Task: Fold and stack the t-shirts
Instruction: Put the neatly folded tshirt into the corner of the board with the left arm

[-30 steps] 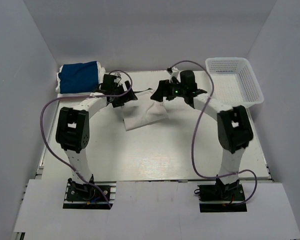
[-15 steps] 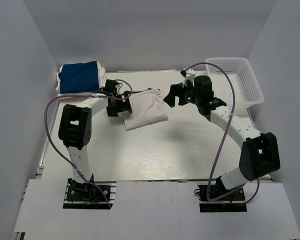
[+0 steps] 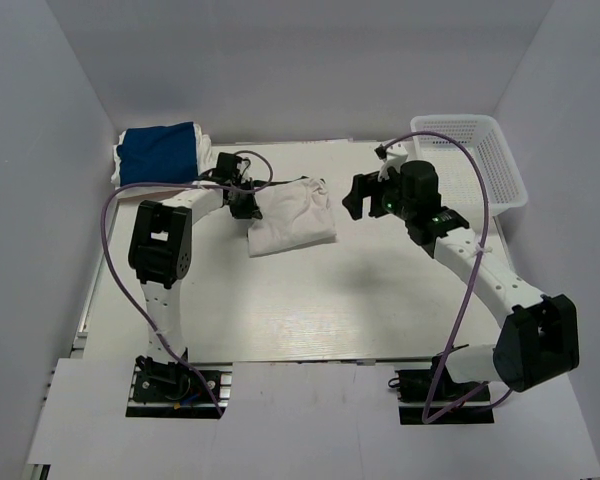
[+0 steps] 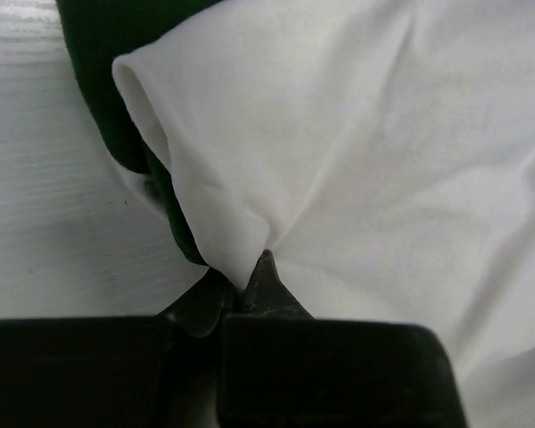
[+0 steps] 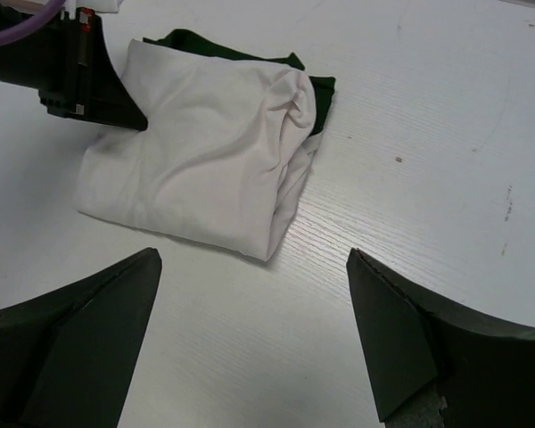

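The white t-shirt (image 3: 292, 215) lies folded in the upper middle of the top view. Folded into it is its dark green part, of which only a dark border shows at the far edge. The packet is almost square, so a long axis is hard to tell. Its thick bunched fold points to the right of the frame.

The left gripper (image 4: 245, 283) is closed and pinches a bit of white cloth at the middle of the packet's left edge. The right gripper (image 5: 251, 259) hangs wide open above the table (image 5: 446, 134), holding nothing.

The blue t-shirt (image 3: 158, 152) sits folded at upper left, on something white that I cannot identify. The table is white with wood grain. Pale walls (image 3: 280, 60) surround it, and a white mesh basket (image 3: 510, 180) stands at upper right. The left wrist view cuts off most of the shirt.
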### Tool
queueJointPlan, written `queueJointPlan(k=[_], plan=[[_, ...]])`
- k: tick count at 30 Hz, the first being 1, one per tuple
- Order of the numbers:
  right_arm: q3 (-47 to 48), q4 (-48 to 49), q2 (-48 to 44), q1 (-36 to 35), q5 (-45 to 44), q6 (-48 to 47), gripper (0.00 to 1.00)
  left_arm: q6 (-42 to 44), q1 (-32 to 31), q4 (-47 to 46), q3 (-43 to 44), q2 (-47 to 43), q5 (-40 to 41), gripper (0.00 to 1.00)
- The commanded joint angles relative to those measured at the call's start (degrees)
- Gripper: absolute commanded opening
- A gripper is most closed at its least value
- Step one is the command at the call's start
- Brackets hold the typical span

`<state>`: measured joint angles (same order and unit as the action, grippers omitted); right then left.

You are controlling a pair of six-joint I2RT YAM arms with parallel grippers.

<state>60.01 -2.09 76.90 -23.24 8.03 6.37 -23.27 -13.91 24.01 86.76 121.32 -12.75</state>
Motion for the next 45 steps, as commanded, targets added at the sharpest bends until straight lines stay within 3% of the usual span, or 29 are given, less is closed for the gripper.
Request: queueJointPlan(k=[1,8,13,16,21,23,29,35,45], plan=[[-1.65,0.60,-2.72,0.31,-4.43,-1.62,0.90,4.54,-0.68,0.86,1.82,-2.93,0.62,0.00],[-2.97,-0.46,-3.69,0.31,-10.23,-2.94,0.90,17.19,0.55,6.22,14.21,-8.55,7.11,0.00],[-2.97,-0.55,-2.82,0.31,-11.99,-3.65,0.90,25.97,1.25,6.31,16.68,-13.20,14.50,0.00],[-2.09,-0.72,-1.76,0.39,-11.81,-3.73,0.90,30.89,2.48,6.31,20.28,-13.21,15.74,0.00],[0.63,-2.48,0.87,0.48,-11.46,-3.65,0.90,36.26,5.21,10.70,33.98,-7.96,20.31,0.00],[1.34,-3.89,1.58,0.31,-11.64,-3.73,0.90,39.17,6.96,11.50,38.91,-6.45,20.31,0.00],[3.79,-5.73,2.37,0.31,-12.43,-4.35,0.90,41.55,11.97,7.02,42.08,-3.82,16.10,0.00],[7.75,-7.84,5.27,0.22,-12.78,-5.23,0.90,41.55,18.12,1.67,41.03,-2.66,6.10,0.00],[13.03,-10.74,11.07,0.04,-12.34,-4.44,0.90,39.88,25.68,0.34,40.42,2.07,4.40,0.00]])
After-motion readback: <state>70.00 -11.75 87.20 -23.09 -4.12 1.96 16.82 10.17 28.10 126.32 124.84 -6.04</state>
